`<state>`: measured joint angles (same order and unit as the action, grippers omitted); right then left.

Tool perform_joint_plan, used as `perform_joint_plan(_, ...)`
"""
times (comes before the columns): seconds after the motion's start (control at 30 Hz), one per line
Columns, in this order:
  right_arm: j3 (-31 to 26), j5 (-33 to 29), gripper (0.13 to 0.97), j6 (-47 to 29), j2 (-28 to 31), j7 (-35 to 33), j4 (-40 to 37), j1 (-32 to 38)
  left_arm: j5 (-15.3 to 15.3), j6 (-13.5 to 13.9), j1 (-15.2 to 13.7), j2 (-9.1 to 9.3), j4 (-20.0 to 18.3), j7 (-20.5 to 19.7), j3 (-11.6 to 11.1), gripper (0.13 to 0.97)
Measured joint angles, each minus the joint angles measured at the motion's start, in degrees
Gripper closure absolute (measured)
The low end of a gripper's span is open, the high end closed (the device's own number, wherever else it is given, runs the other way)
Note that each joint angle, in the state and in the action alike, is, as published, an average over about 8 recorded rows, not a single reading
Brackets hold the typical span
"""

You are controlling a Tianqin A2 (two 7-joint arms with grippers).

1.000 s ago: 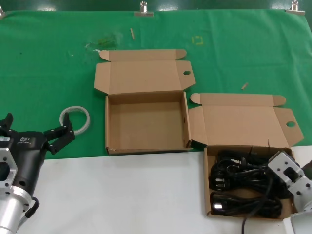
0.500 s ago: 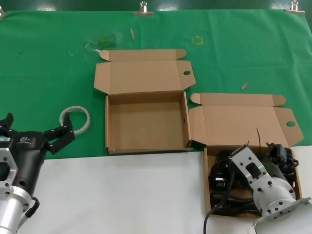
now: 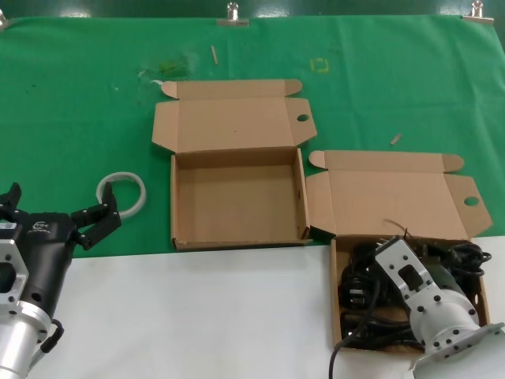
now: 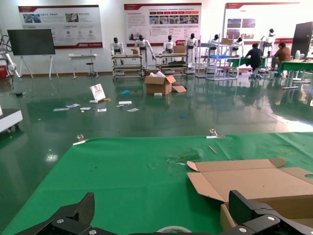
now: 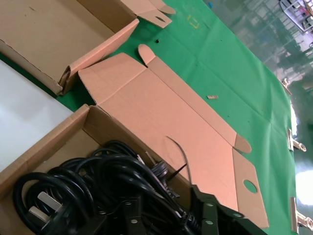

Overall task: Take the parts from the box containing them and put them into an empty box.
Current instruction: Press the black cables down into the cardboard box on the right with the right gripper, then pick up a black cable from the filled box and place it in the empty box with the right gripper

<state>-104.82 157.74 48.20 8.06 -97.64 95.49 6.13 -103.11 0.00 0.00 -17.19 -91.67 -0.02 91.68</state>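
Note:
The black power cords lie in loose coils in the lower right cardboard box, whose lid is folded back. They also show in the right wrist view. My right gripper reaches down into this box. In the right wrist view it is closing, with its fingers down among the cords and cables lying between them. The empty box sits open at the middle of the green cloth. My left gripper is open and empty at the lower left.
A white ring of tape lies on the green cloth just ahead of my left gripper and left of the empty box. White table surface runs along the front. Small scraps lie on the cloth at the back.
My right arm has swung left from the box's right edge and come down onto the cords. A plug that stuck up at the right half a second ago has dropped. The left arm has not moved.

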Motion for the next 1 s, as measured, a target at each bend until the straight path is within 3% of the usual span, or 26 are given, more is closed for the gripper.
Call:
perform_joint_plan(0.33,1.1,0.0,0.817,0.3,0.0,-0.4,1.9,-1.4,0.0,0.0,0.0,0.00,0.0,0.0,0.0,0.132)
perform_joint_plan(0.63,2.1,0.0,0.914,0.7,0.0,-0.8,3.6,-2.4,0.0,0.0,0.0,0.00,0.0,0.0,0.0,0.132)
perform_joint_plan(1.0,3.1,0.0,0.926,4.2,0.0,-2.7,9.6,-3.0,0.0,0.0,0.0,0.00,0.0,0.0,0.0,0.132)
